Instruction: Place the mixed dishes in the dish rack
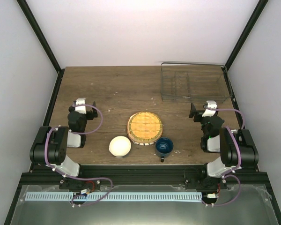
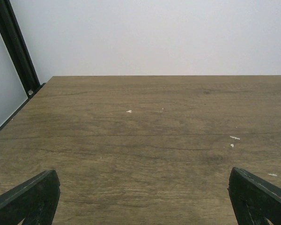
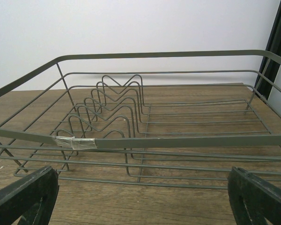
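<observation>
Dishes sit in a bunch near the front middle of the worktop [image 1: 112, 89]. The yellow plate [image 1: 144, 126] lies flat. A cream plate [image 1: 141, 142] is under it, and only its rim shows at the near edge. The bowl [image 1: 120, 146] is just to the left of the plates, close to the front. The mug [image 1: 164, 146] is dark blue and stands upright just to the right of the plates, with its handle pointing to the front edge.

The rack [image 1: 194, 83] is in the far right corner of the worktop, well apart from the dishes. In the right wrist view the rack [image 3: 145, 140] is made of thin grey wire. It has wavy dividers [image 3: 117, 101] in its left part and a bit of clear tape [image 3: 75, 143] on its near rim.

The right claw [image 1: 203, 110] is near the front of the rack and faces it. The right claw [image 3: 140, 199] is spread wide with nothing in it.

The left claw [image 1: 84, 104] is on the left side, away from the dishes. The left claw [image 2: 140, 199] is spread wide too, with nothing in it, over bare worktop [image 2: 145, 126].
</observation>
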